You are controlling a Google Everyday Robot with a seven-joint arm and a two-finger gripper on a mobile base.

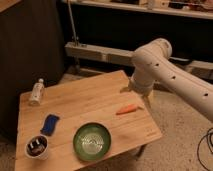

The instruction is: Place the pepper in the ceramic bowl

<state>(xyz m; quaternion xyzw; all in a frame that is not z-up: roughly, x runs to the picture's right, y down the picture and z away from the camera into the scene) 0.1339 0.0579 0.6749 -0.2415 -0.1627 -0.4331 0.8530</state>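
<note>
Pepper [126, 109] lies crosswise, tip seemingly toward the bowl [75, 142], near the wide-spread end effector [136, 95]

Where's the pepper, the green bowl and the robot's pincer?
pepper [126, 109]: camera view, middle of its orange body.
green bowl [75, 142]: camera view, its left rim.
pincer [137, 96]: camera view, midway between its open fingertips, hanging just behind the pepper.
</note>
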